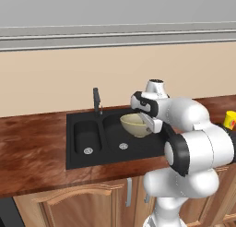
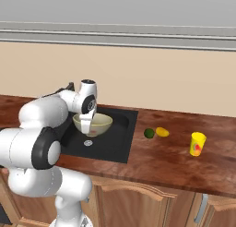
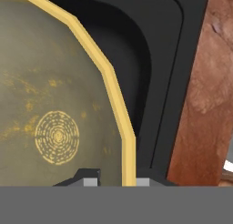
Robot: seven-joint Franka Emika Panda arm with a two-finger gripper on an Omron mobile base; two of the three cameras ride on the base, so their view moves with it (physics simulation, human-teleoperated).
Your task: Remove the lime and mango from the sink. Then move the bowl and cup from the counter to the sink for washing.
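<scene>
- Over the large basin of the sink (image 1: 85,129): gripper (image 3: 117,182) clamped on the bowl (image 2: 97,124) rim, held above the drain
- On the counter (image 2: 170,159): lime (image 2: 149,133) just beside mango (image 2: 162,132); cup (image 2: 197,144) well apart, upright

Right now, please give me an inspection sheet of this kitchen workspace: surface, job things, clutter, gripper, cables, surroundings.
Surface: reddish-brown wooden counter, glossy, with a black sink set in it.
Job things: bowl held over the large basin; lime and mango on the counter right of the sink, close together; cup upright on the counter further right.
Clutter: nothing seen.
Gripper: gripper shut on the bowl, one finger inside the rim and one outside.
Cables: nothing seen.
Surroundings: dark faucet behind the sink, beige wall, light wooden cabinets below the counter.
</scene>
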